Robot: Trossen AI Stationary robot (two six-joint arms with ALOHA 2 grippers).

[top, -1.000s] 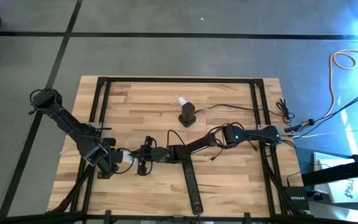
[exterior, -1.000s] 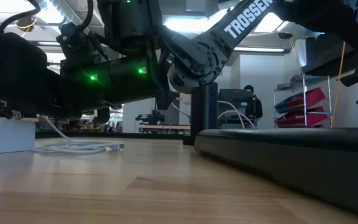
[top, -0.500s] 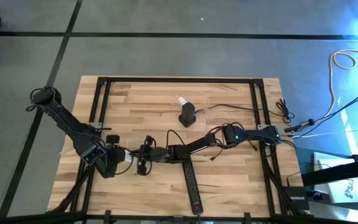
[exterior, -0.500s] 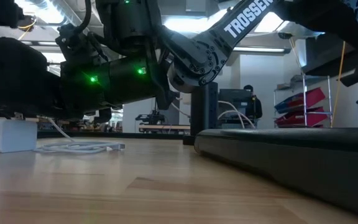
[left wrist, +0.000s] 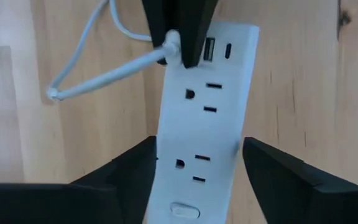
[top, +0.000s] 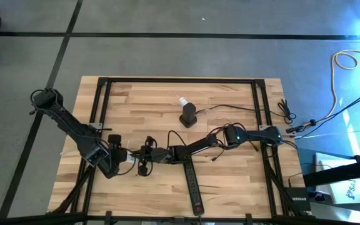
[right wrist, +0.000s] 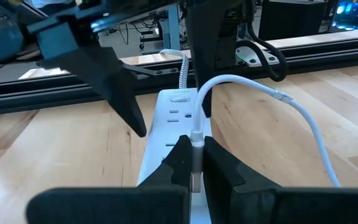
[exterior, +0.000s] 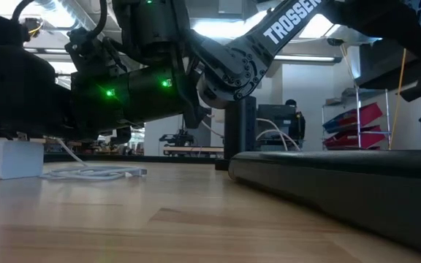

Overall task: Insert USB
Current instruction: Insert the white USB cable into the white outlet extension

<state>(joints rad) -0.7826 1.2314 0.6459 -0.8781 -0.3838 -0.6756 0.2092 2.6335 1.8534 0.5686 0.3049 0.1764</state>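
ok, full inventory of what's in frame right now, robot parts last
white power strip: 1, white, between the left gripper's open fingers, wood table
USB cable: 1, white, plug end held at the strip's USB ports
black power strip: 1, black, table's near middle
black stand: 1, black with a white top, table's centre, far side
table: 1, light wood, black frame
yellow cable: 1, on the floor to the right
left gripper: open, straddling the white strip
right gripper: shut on the cable's plug
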